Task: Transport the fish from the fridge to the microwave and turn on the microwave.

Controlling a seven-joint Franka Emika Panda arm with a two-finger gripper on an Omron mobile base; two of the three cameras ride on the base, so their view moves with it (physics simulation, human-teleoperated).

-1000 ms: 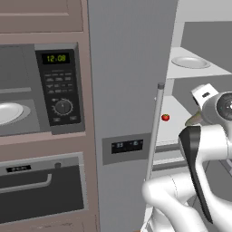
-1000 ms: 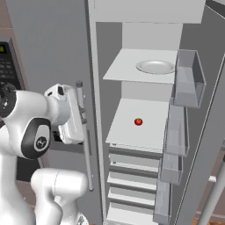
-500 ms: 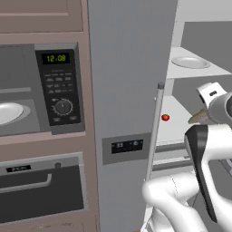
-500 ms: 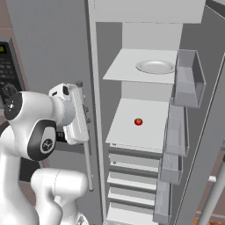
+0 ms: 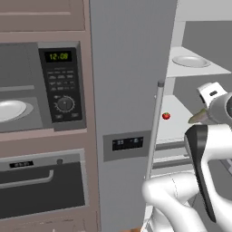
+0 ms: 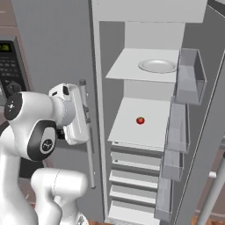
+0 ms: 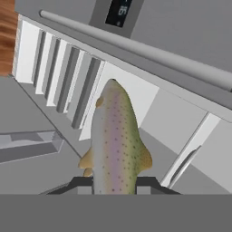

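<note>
Fish [image 7: 115,140] sits pinched at its tail end between your gripper [image 7: 113,183] fingers, just outside the open fridge [image 6: 145,105]; it looks light, slick and tapered, so hold it firmly toward the microwave [image 5: 41,90]

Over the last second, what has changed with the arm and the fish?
The hand, shut on the fish, has only edged slightly toward the fridge's door handle in the right base view. No grasp or release. The red fruit, the bowl and the microwave stayed put.
</note>
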